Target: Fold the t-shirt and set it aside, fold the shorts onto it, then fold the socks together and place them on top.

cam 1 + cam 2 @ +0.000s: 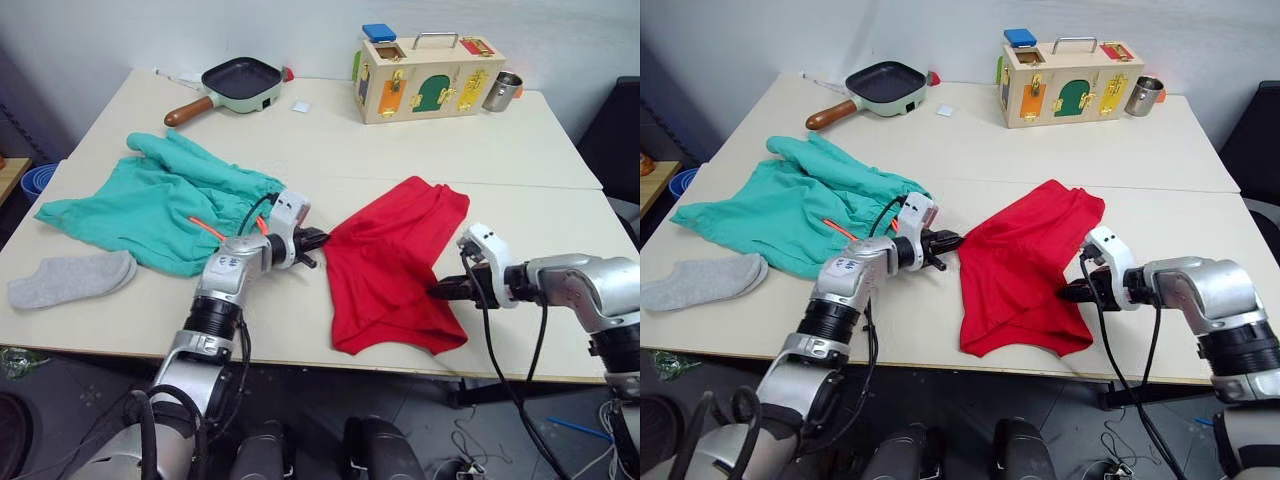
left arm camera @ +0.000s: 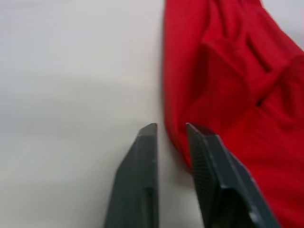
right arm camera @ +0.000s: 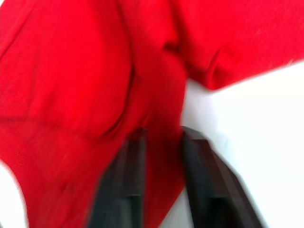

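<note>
Left pincer [image 2: 170,130] is barely open at the t-shirt [image 1: 390,260] edge; right pincer [image 3: 161,137] is opening at its opposite side. Close both on fabric, then fold evenly on the worktop [image 1: 420,150].

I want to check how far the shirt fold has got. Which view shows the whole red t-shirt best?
The left eye view: the t-shirt lies entire, bunched between the left claw and right claw. The right eye view shows much the same. Each wrist view gives just a close patch of red cloth.
</note>
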